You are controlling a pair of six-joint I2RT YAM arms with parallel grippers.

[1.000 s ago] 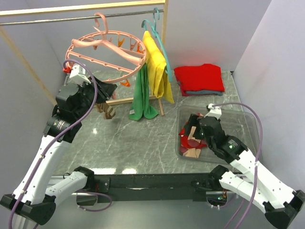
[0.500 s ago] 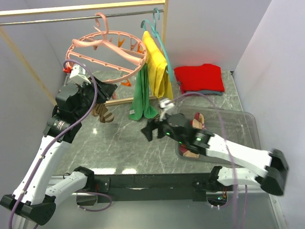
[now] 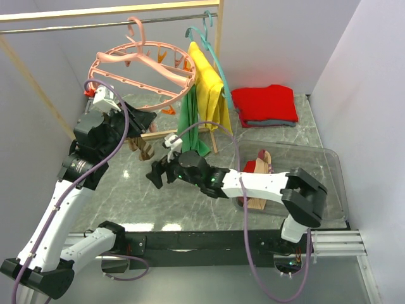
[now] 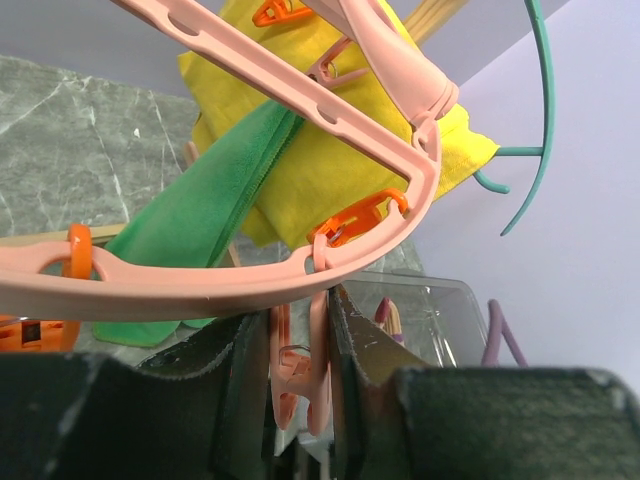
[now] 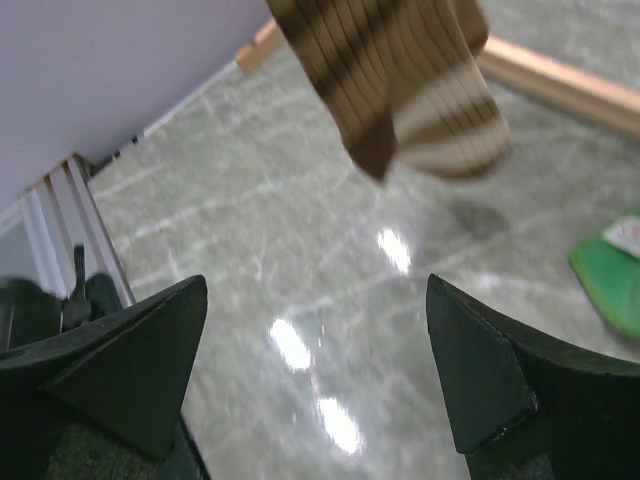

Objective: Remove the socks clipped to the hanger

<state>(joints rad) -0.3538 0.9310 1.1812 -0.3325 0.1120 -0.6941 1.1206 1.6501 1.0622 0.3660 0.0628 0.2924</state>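
- Hanger — salmon-pink ring, hooked over the rail at the back left and hanging tilted. Small pink and orange clips dangle under its rim.
- Left gripper: raised to the ring's near edge, fingers drawn almost together and pinching one pink clip that hangs from the rim.
- Striped sock: brown and tan, hanging below the ring just beside the left gripper, toe clear of the table. Which clip holds it cannot be told.
- Right gripper: reached across to the left, low over the table, fingers spread wide with nothing between them — the striped sock hangs just ahead, untouched.
- Clear bin: on the table at right, holding loose socks, red and tan.
- Yellow cloth and green cloth: draped on the teal hanger, right beside the ring.
- Folded red garment: back right corner.
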